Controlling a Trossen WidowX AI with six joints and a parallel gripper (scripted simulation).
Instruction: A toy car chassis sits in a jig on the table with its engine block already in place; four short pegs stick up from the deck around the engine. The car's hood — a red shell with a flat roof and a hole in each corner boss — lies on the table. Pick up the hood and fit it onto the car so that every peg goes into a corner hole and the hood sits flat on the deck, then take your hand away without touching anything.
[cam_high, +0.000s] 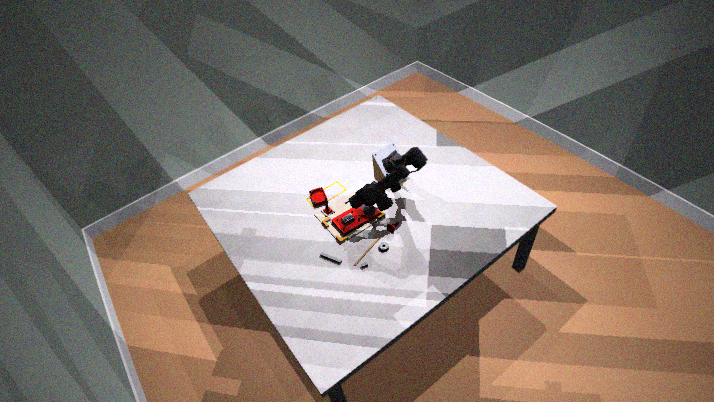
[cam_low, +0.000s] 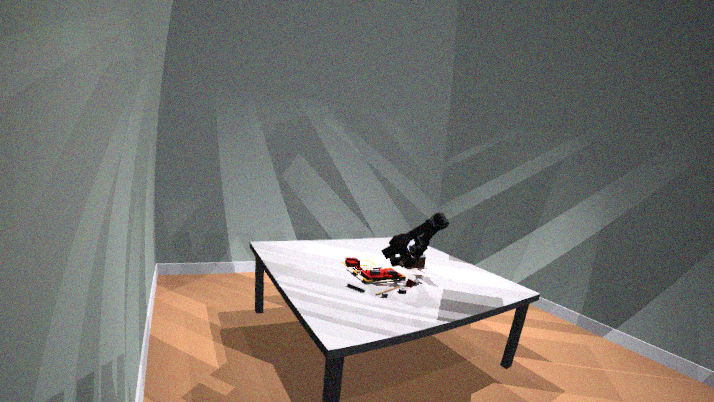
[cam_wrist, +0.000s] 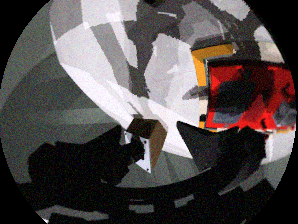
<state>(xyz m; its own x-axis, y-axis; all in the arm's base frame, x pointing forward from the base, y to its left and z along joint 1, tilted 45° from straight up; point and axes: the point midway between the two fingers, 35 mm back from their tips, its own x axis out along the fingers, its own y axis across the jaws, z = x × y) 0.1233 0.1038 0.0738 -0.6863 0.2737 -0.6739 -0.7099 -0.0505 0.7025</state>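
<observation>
The black arm (cam_high: 396, 181) (cam_low: 424, 239) bends at its joints, its tool (cam_high: 366, 201) (cam_low: 389, 258) (cam_wrist: 149, 125) spread wide open.

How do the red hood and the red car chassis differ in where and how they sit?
The hood lies beside the yellow outline, while the chassis sits in the jig. The hood is compact; the chassis is longer and carries a grey block. Both are red.
</observation>
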